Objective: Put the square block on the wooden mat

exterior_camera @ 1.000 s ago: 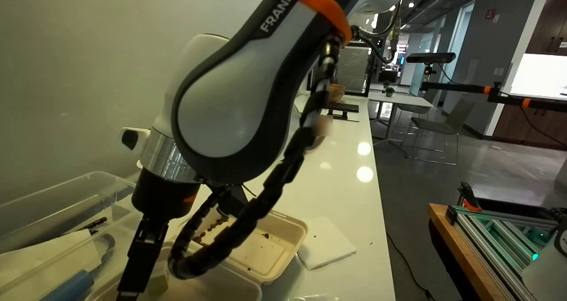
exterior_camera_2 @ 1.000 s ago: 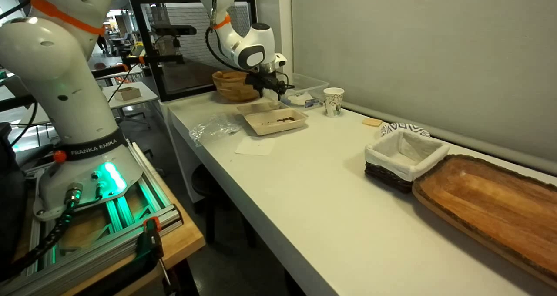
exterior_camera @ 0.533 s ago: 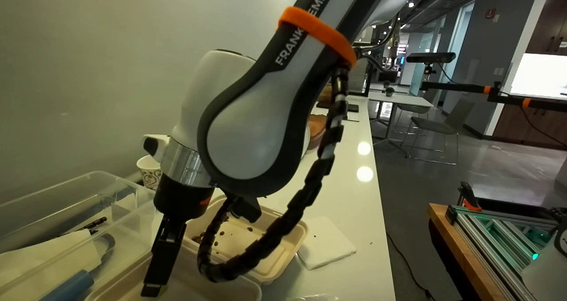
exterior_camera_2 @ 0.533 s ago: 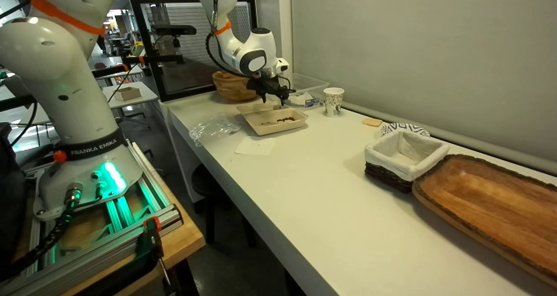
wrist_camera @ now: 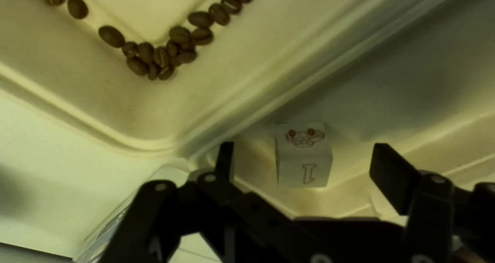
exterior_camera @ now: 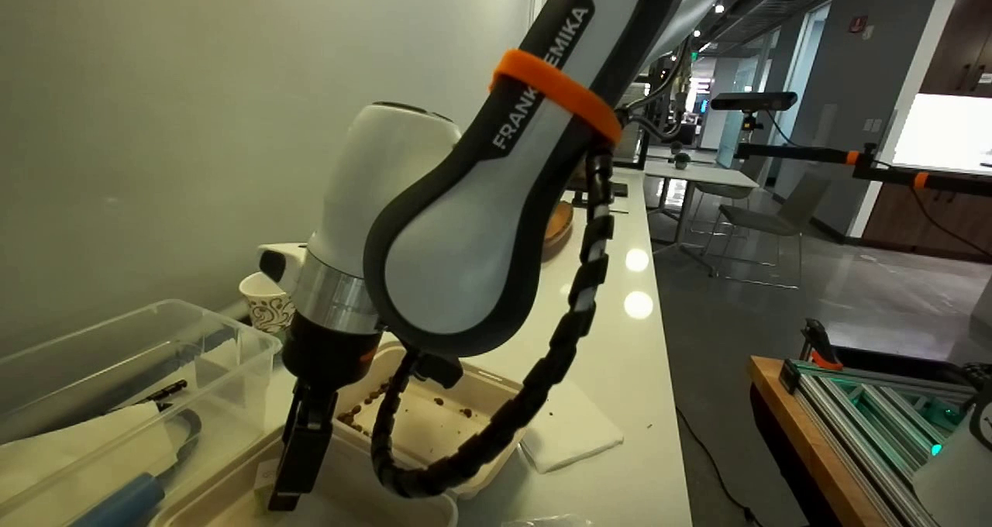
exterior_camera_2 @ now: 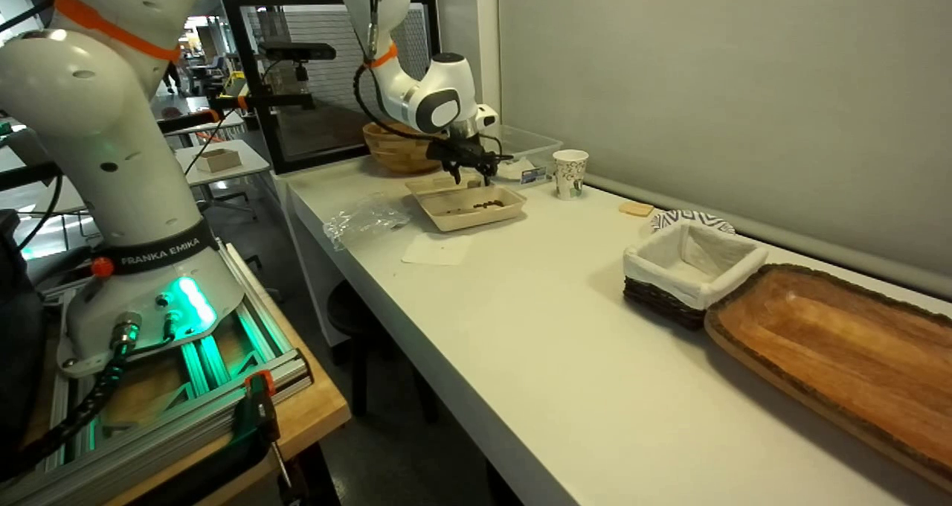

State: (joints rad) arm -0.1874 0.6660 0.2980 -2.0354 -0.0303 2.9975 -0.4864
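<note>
See in the wrist view the gripper [wrist_camera: 305,162], released, with fingers [wrist_camera: 224,160] spread well apart; find the block [wrist_camera: 303,154] between the tips, clear of both, on the floor of a beige tray [wrist_camera: 363,112]; note a reddish drawing on one face and an outlined mark on another; see the same block in an exterior view, partly hidden by the gripper, low over that tray; find just beside it a second tray [wrist_camera: 232,69], with brown beans [wrist_camera: 146,52] bunched in one corner; see near the trays, in both exterior views, a clear bin [exterior_camera: 254,372], a patterned paper cup [exterior_camera_2: 570,175] and a white napkin [exterior_camera: 573,426], on the white counter [exterior_camera_2: 558,342]; note farther along a cloth-lined basket [exterior_camera_2: 664,306].
</note>
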